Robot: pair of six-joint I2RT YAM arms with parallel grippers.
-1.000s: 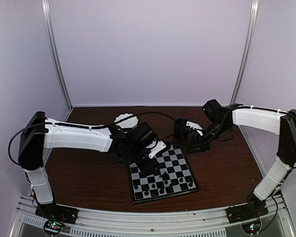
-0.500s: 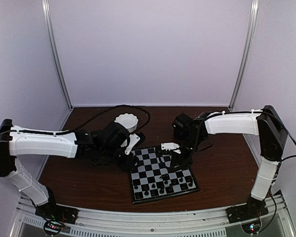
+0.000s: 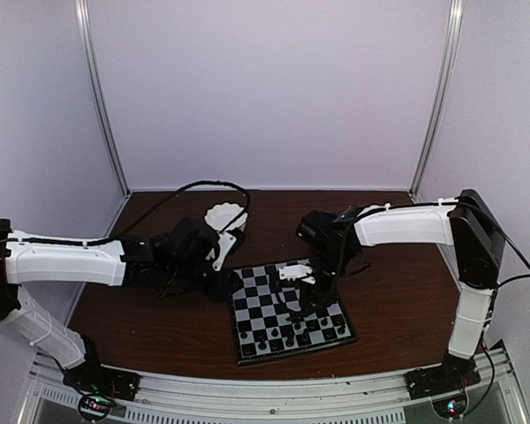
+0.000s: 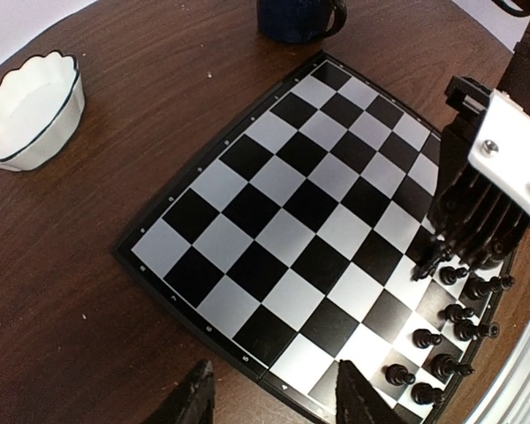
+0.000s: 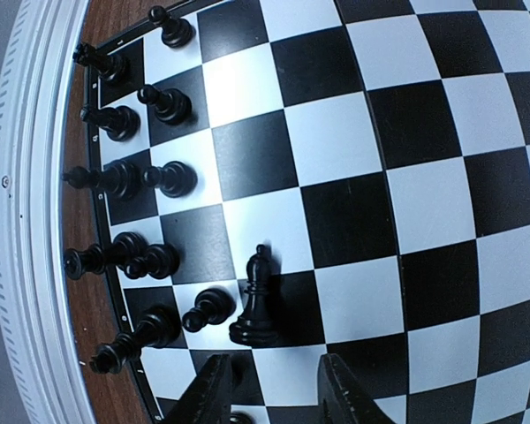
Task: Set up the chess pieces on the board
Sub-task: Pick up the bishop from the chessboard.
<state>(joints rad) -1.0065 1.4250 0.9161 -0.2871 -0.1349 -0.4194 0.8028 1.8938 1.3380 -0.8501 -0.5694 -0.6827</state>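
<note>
Checkered board (image 5: 406,177) lies under the spread right gripper (image 5: 269,397).

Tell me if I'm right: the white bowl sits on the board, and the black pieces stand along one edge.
Not quite. The bowl sits on the table beside the board, not on it; the left wrist view shows this. The black pieces do stand along one edge.

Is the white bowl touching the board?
Apart. The left wrist view shows a wide stretch of bare brown table between the white bowl and the nearest edge of the board.
</note>
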